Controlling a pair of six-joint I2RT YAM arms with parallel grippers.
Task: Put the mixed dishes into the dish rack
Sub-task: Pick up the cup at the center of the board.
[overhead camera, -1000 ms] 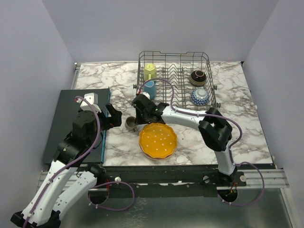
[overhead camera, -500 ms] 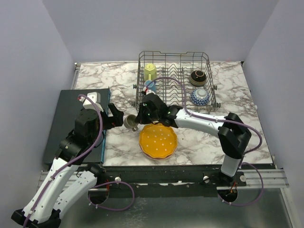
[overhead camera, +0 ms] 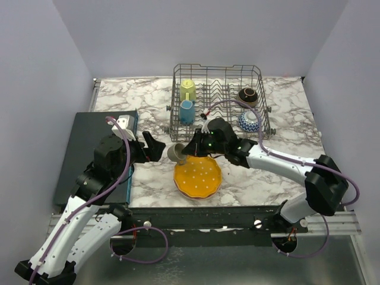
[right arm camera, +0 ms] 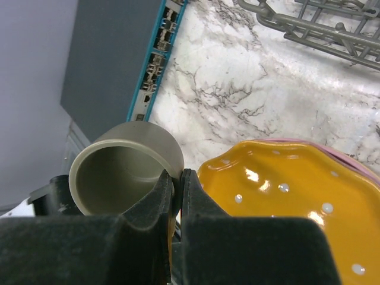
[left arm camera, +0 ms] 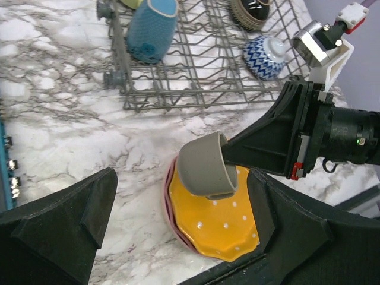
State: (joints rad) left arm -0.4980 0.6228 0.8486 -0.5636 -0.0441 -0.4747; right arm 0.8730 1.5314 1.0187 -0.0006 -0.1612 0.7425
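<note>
Marble tabletop (overhead camera: 285,166) from above: the right gripper (overhead camera: 187,153) has its jaws closed on the grey mug (overhead camera: 176,153), held tilted beside the orange plate (overhead camera: 197,176), presumably for carrying to the dish rack (overhead camera: 218,70). The left gripper (overhead camera: 151,145) hangs wide open, empty. Racked already are two mugs, yellow mug (overhead camera: 188,89) and blue mug (overhead camera: 186,111), and two bowls, brown bowl (overhead camera: 247,96) and patterned bowl (overhead camera: 249,122). Left wrist view: a pink plate (left arm camera: 167,199) lies under the orange one, so two plates wait. Right wrist view: one finger sits inside the mug's wall, one outside.

1 overhead, 2 wrist close-ups (all share mug (overhead camera: 176,153)).
</note>
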